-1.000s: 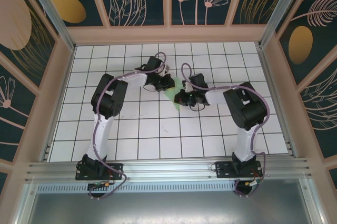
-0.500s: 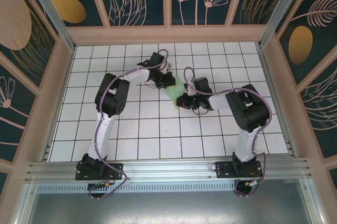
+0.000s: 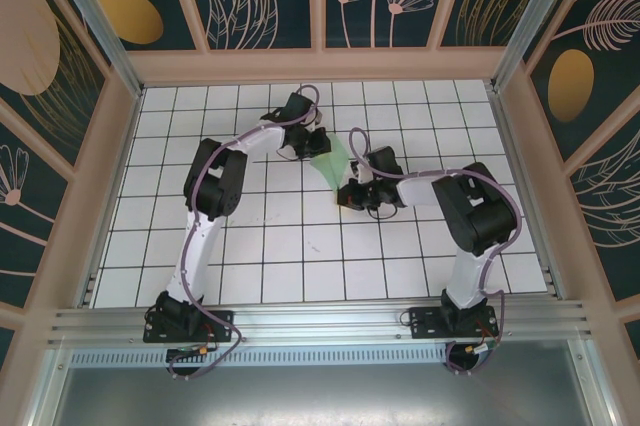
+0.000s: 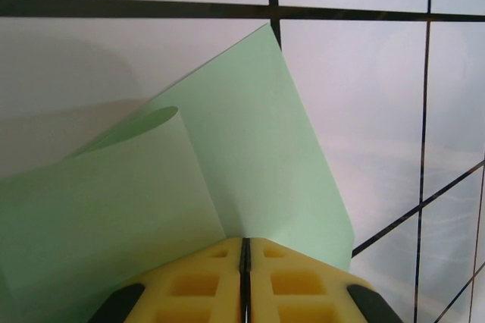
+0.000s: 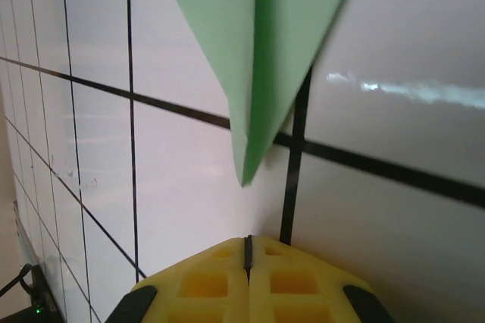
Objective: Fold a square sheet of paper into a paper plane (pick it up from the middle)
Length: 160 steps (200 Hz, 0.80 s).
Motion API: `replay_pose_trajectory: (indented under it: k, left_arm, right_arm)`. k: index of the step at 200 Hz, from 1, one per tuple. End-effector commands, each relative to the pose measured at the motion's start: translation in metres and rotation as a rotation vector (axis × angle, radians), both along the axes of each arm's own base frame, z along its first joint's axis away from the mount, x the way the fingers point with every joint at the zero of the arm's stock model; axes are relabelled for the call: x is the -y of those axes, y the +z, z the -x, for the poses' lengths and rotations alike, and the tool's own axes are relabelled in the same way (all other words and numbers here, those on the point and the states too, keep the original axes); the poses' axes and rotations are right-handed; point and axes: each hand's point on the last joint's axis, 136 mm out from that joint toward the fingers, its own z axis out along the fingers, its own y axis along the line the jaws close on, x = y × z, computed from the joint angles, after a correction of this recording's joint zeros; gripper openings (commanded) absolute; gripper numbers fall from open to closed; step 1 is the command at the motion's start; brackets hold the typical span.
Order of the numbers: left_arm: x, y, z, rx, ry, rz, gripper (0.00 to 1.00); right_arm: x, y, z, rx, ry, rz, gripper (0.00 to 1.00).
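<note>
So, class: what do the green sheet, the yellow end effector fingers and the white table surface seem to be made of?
Green sheet: thin matte paper; it curls softly and keeps crisp edges.
Yellow fingers: probably moulded plastic or rubber, matte, with square recesses.
Table surface: glossy white with black grid lines, likely tile or laminate; it shows glare streaks.

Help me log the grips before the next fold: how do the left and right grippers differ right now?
The left gripper is clamped on the green paper. The right gripper holds nothing, and the paper's pointed tip ends just short of it. From above, the left sits at the paper's far end, the right at its near end. Both are shut and yellow-tipped.
</note>
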Motion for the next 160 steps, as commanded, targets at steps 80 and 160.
replay_pose_trajectory:
  k: [80,160]
  left_arm:
    - [-0.034,-0.025,0.063,-0.135,0.084,-0.047,0.12]
    - [-0.034,-0.011,0.069,-0.113,0.084,-0.023,0.14]
  right_arm:
    - [-0.039,0.041,-0.059,0.033,0.039,-0.050,0.00]
    - [-0.022,-0.043,-0.020,-0.128,0.053,0.140,0.00]
